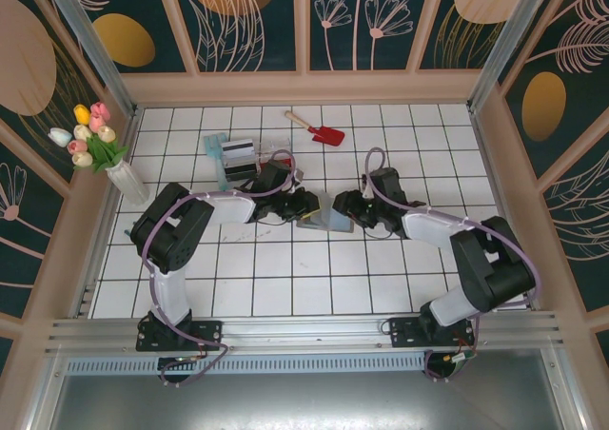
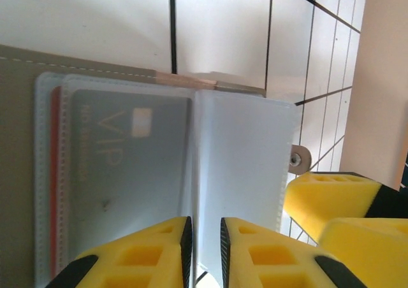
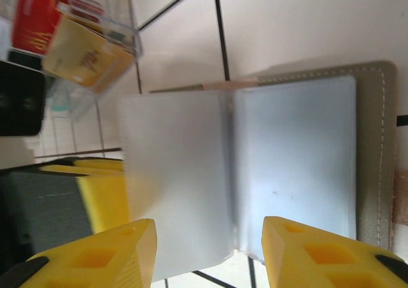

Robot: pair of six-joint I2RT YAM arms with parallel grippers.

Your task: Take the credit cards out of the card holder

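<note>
card holder (image 1: pixel 325 223): lies open at mid worktop (image 1: pixel 285 278), between both arms | grey VIP credit card (image 2: pixel 127 173): in its clear sleeve | left gripper (image 2: pixel 204 246): jaws narrow about the sleeve fold, grip cannot be told | right gripper (image 3: pixel 207 240): jaws wide, astride a clear leaf

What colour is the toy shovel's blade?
The shovel blade is red, clearest in the top external view.

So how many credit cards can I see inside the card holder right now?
2. A grey VIP card sits in a clear pocket of the card holder, and a red card shows as an edge beside it. More may be hidden behind the frosted pages.
</note>
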